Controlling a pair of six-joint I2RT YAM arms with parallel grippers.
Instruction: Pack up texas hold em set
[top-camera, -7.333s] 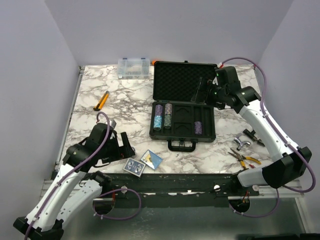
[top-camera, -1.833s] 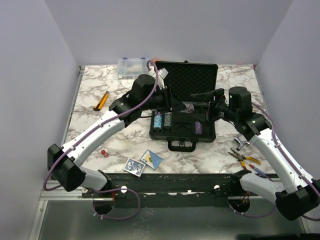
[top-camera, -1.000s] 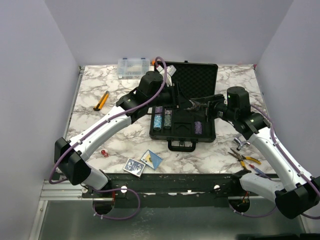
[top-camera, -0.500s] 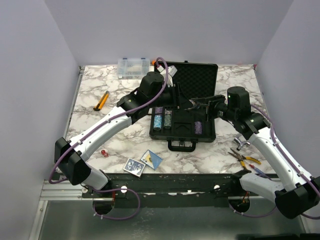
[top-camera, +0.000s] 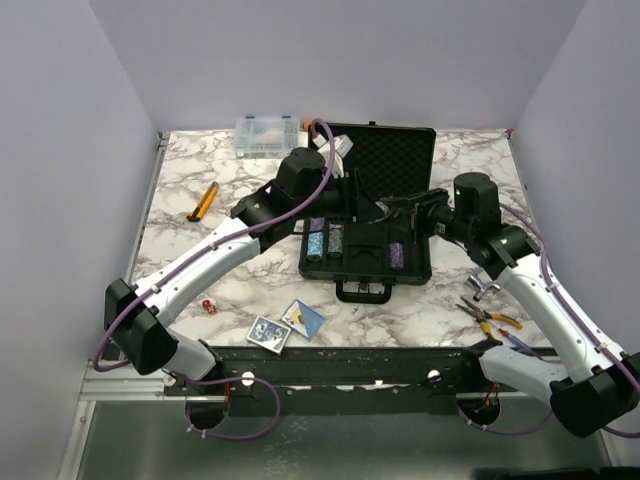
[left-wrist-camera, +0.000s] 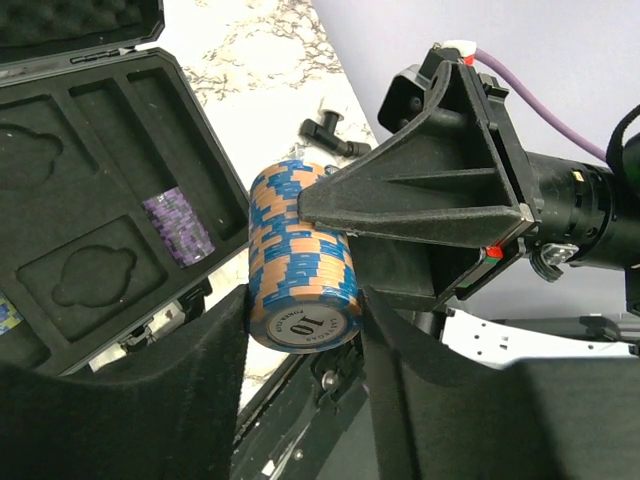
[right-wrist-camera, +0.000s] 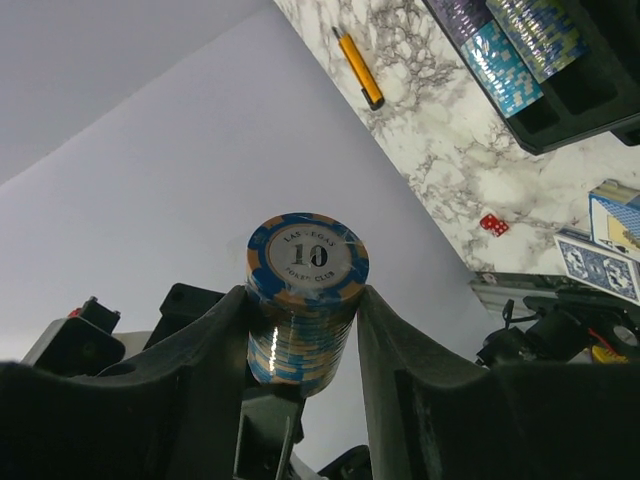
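The black case (top-camera: 365, 272) lies open mid-table with chip stacks (top-camera: 317, 233) in its slotted tray; a purple stack (left-wrist-camera: 178, 225) shows in the left wrist view. Above the tray both grippers meet on one blue-and-orange chip stack (top-camera: 384, 208). My right gripper (right-wrist-camera: 303, 295) is shut on the chip stack (right-wrist-camera: 305, 300), with fingers touching both sides. My left gripper (left-wrist-camera: 303, 300) brackets the same stack (left-wrist-camera: 300, 265) from the other end, with a thin gap at one finger. Two card decks (top-camera: 268, 331) (top-camera: 303, 318) and a red die (top-camera: 209, 306) lie near the front edge.
A clear organizer box (top-camera: 266, 135) sits at the back left beside the case's raised lid (top-camera: 395, 150). An orange-handled tool (top-camera: 204, 201) lies at the left. Pliers (top-camera: 490, 320) and another small tool (top-camera: 490, 285) lie right of the case.
The left arm came from the front left to meet the right gripper over the case. In the last second the right jaws narrowed onto the stack and the left jaws widened slightly.
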